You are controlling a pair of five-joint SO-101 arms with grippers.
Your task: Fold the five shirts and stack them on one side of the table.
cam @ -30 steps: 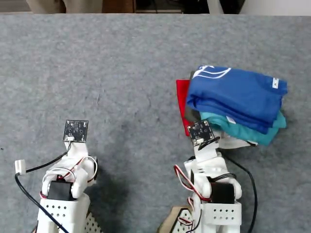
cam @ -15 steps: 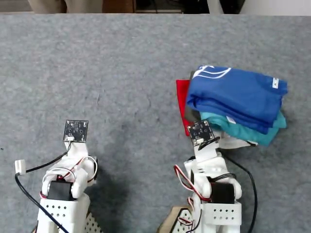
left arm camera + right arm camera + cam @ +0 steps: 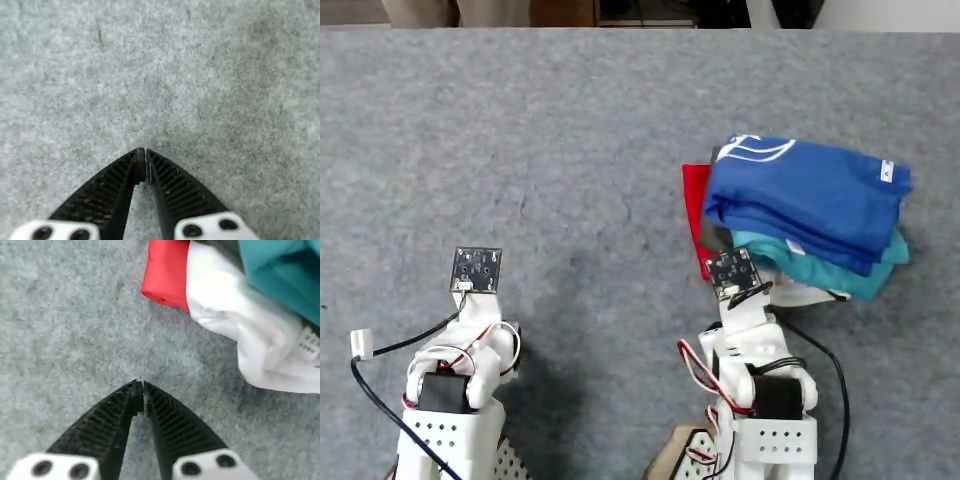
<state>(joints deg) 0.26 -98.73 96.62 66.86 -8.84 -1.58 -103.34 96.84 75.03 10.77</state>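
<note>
Lying stacked just beside the closed, empty right gripper [image 3: 143, 386], the shirts [image 3: 810, 200] sit apart from the closed left gripper [image 3: 145, 153].

Just beyond the right claw [image 3: 143, 390], the red shirt [image 3: 694, 215] and white shirt [image 3: 240, 335] lie mostly buried under the teal shirt [image 3: 840, 272] and blue shirt [image 3: 810, 195], with a dark layer [image 3: 713, 236] too slight to make out.

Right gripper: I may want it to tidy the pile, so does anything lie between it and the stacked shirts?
Nothing visible does. The right gripper, shut, sits over the bare grey table, and only that bare surface separates its tips from the red shirt and white shirt low in the stack.
</note>
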